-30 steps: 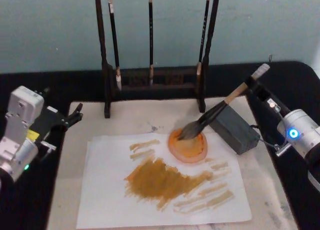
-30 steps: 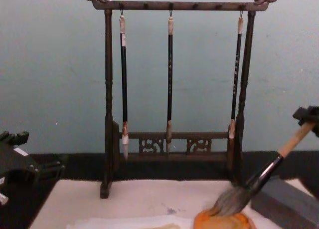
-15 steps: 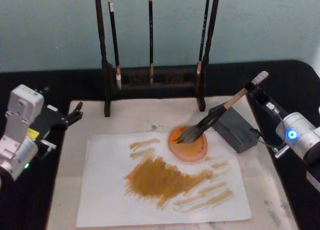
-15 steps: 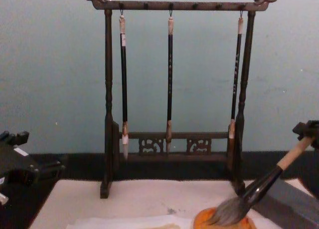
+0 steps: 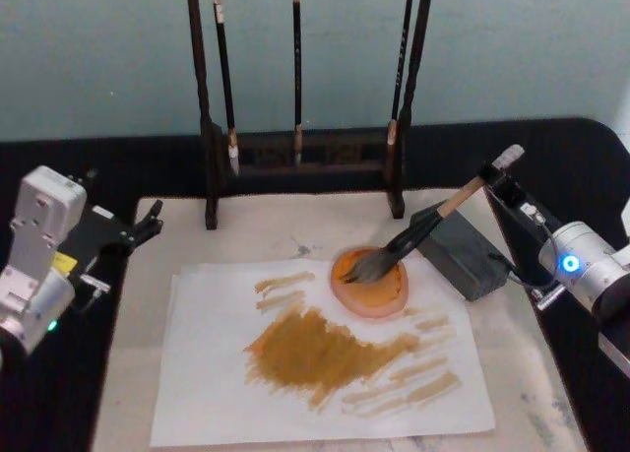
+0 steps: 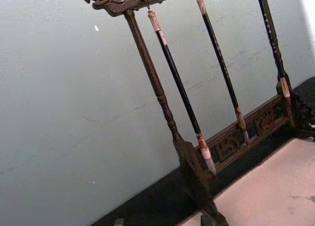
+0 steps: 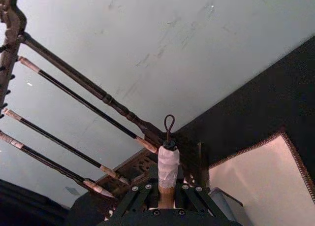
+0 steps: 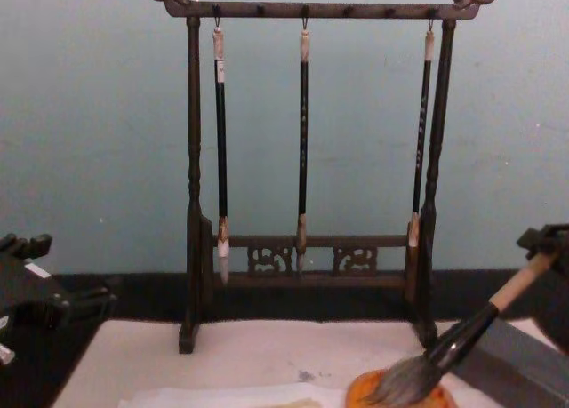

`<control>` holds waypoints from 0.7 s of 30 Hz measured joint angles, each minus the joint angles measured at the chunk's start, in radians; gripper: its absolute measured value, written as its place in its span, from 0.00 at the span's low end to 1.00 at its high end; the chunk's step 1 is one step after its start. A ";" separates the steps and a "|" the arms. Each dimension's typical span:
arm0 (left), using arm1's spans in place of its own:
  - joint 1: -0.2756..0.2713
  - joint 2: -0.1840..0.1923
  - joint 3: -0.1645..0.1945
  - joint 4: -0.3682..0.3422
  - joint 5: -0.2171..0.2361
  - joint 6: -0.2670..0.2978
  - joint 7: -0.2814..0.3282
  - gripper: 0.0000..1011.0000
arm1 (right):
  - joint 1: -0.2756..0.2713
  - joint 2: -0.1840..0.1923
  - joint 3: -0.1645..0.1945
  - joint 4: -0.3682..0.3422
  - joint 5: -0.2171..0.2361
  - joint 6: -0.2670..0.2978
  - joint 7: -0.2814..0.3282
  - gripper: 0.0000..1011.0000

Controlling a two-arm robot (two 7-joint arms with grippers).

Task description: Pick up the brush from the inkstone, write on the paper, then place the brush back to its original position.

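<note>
The left pincer (image 5: 123,253) is seen by the left edge of the black table (image 5: 148,166), just beside the back left corner of a pale mat (image 5: 266,235). It is released: its fingers are spread apart and nothing is held between them.

The paper (image 5: 212,393) is laid on the mat toward the table's near edge. It is marked across its middle with a broad orange-brown patch and several thinner strokes. Along the back edge a dark wooden rack (image 5: 295,161) is stood, and three thin black brushes (image 5: 296,68) are hung from it, tips down.

The inkstone (image 5: 379,302) is set on the paper's back right part, slightly right of the table's middle. The brush (image 5: 418,230) is tilted, its bushy tuft lowered into the inkstone and its handle raised toward the table's right edge. Its black ferrule is passed over the corner of a grey box (image 5: 468,260), which is placed just to the right of the inkstone.

The right pincer (image 5: 495,183) is found near the right edge and is clenched on the brush's wooden handle, just below the white wrapped end. In the right wrist view the white wrapping and the cord loop are shown projecting beyond the closed fingers (image 7: 189,199).
</note>
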 joint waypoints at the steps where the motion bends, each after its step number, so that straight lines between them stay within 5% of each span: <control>1: 0.000 0.000 0.000 0.000 0.000 0.000 0.000 1.00 | 0.001 0.000 -0.001 0.002 0.003 0.001 -0.001 0.17; 21: 0.000 0.000 0.000 0.000 0.000 0.000 0.000 1.00 | 0.030 0.013 -0.030 0.052 0.068 0.002 -0.021 0.17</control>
